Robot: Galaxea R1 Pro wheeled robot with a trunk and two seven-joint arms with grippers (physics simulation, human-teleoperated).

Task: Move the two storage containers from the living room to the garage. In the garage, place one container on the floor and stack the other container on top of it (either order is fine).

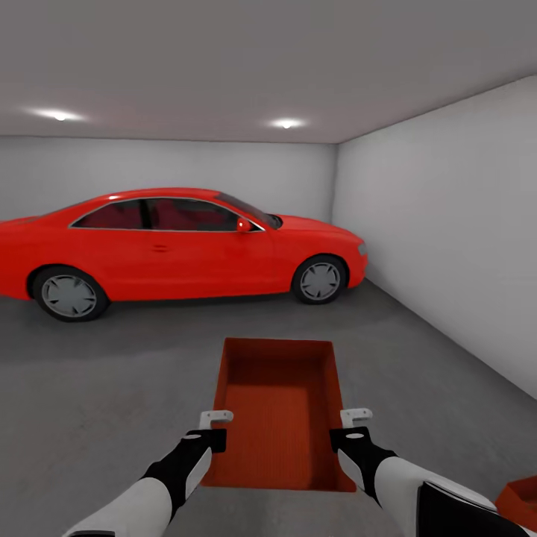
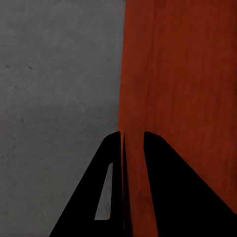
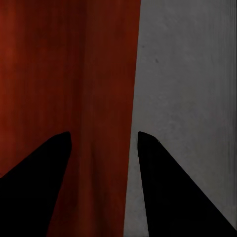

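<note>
Head view: an orange-red, open-topped rectangular plastic storage container (image 1: 280, 414) with sloped, finely ribbed walls is held out in front of the robot, above the dark grey mottled concrete floor (image 1: 112, 388) of the garage. Its interior is fully visible and holds nothing. The left gripper (image 1: 215, 419) sits at the container's left long wall and the right gripper (image 1: 355, 416) at its right long wall, each at the rim near the robot. At the lower right corner, the edge of a second orange-red plastic container (image 1: 520, 498) shows low beside the right forearm; its contents cannot be seen. A glossy red two-door car (image 1: 179, 250) stands side-on across the far part of the room, well apart from the held container. Grey-white walls (image 1: 447, 224) close the room, and two round ceiling lights (image 1: 286, 123) are lit.

Left wrist view: the left gripper's (image 2: 132, 148) jaws are drawn close, pinching the thin left wall of the first container (image 2: 182, 89), with one black finger (image 2: 106, 197) on the outer side. The concrete floor (image 2: 54, 98) lies beyond.

Right wrist view: the right gripper's (image 3: 103, 143) jaws stand spread, straddling the right wall of the first container (image 3: 64, 69). One finger (image 3: 34, 187) lies over the interior, the other over the floor (image 3: 192, 89). No contact with the wall is evident.
</note>
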